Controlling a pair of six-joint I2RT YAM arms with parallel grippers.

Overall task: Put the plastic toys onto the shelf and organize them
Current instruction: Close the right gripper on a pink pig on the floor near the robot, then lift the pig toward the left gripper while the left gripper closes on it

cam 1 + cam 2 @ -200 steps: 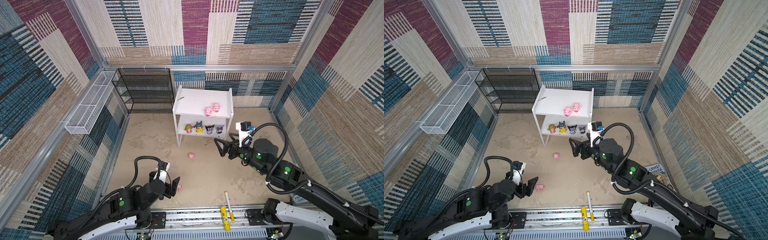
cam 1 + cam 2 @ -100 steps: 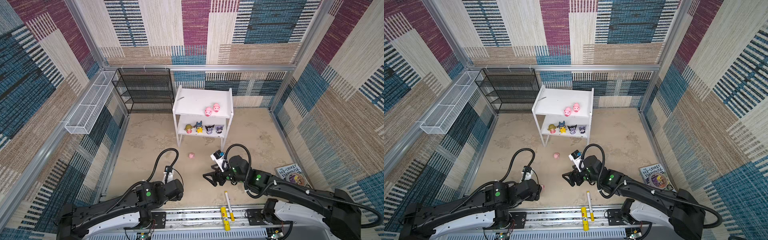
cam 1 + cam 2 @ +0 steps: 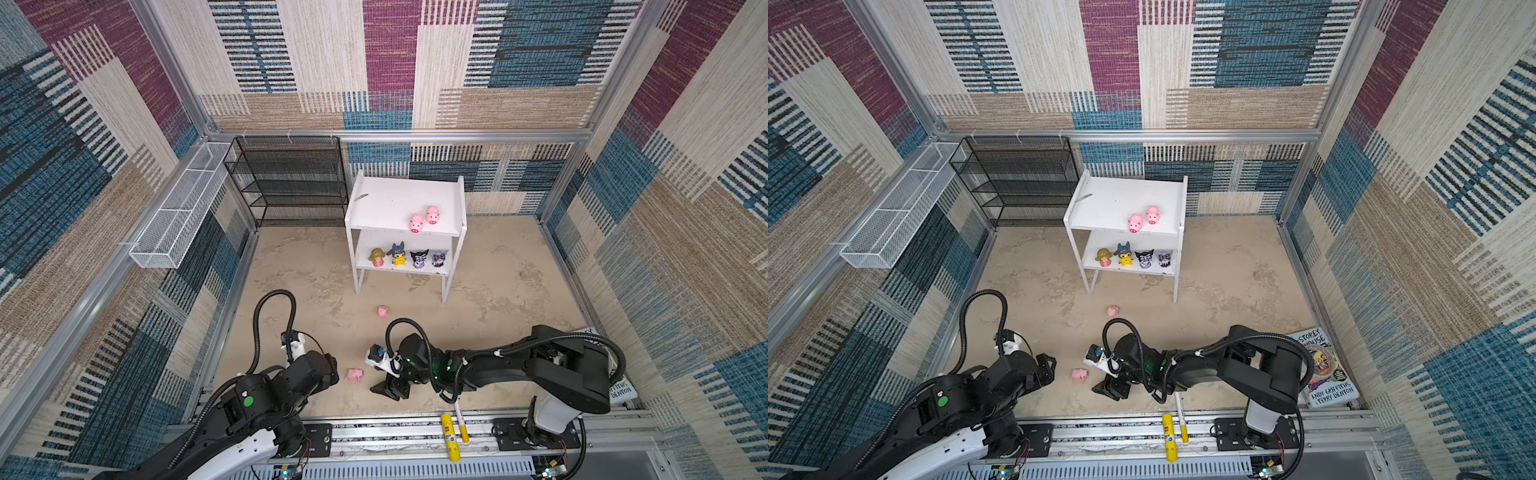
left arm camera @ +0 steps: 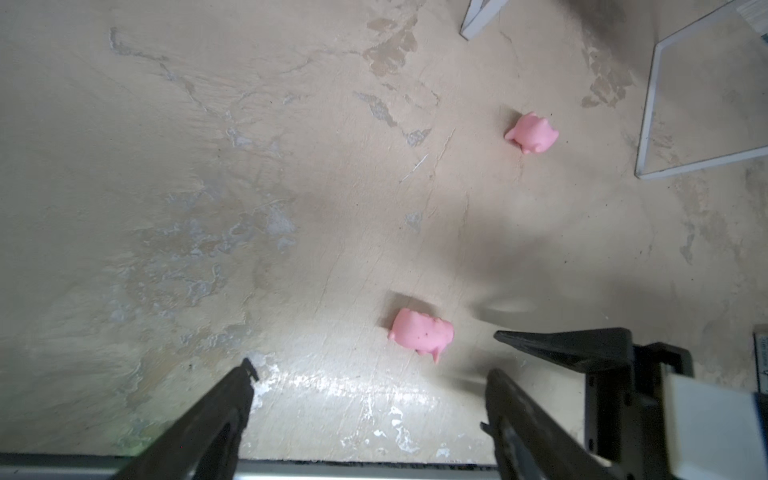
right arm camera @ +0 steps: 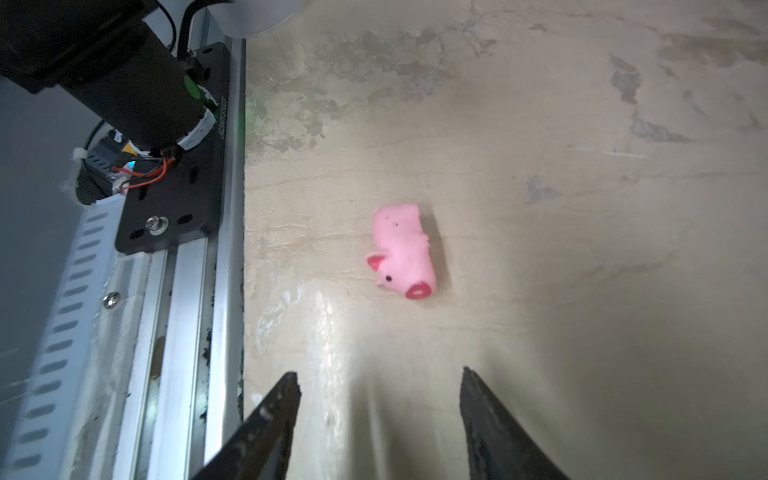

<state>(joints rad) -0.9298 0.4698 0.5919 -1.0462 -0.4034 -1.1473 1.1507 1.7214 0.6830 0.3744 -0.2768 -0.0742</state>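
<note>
Plastic pig point(image 5: 402, 251) lies on its side just ahead of my fingertips, and nothing has hold of it. My right gripper point(image 5: 380, 374) stands roughly half open with only bare floor point(image 5: 582, 249) between its fingers, and the pig's red snout is turned toward them. My left gripper point(image 4: 369, 370) is spread wide and just as empty. This pig lies beyond its tips and touches neither finger. In both top views it sits low and just left of centre, between the two grippers.

Further up the frame a second pig point(image 3: 382, 311) lies on the floor, near the front legs of the shelf point(image 3: 390, 203) but apart from them. That white shelf stands at upper centre. On its top board, toward the right edge, a front pig point(image 3: 416, 223) and a rear pig point(image 3: 432, 215) stand upright side by side. On the lower board four figures stand in a row, left to right: blond doll point(image 3: 377, 257), yellow figure with blue hood point(image 3: 398, 254), dark big-eared figure point(image 3: 419, 258), paler big-eared figure point(image 3: 439, 257).

At lower right a book point(image 3: 1325, 370) lies flat, partly hidden by my right arm. On its cover I read "STOREY", "HOUSE", "ANDY GRIFFITHS" and "TERRY DENTON". On the rail point(image 3: 374, 432) at bottom centre lie a yellow tube point(image 3: 450, 436), whose small red label I cannot read, and a yellow-capped white marker point(image 3: 460, 424) just beside it. A black mesh rack point(image 3: 291, 183) stands left of the shelf, and a white wire basket point(image 3: 174, 216) runs along the left side.
</note>
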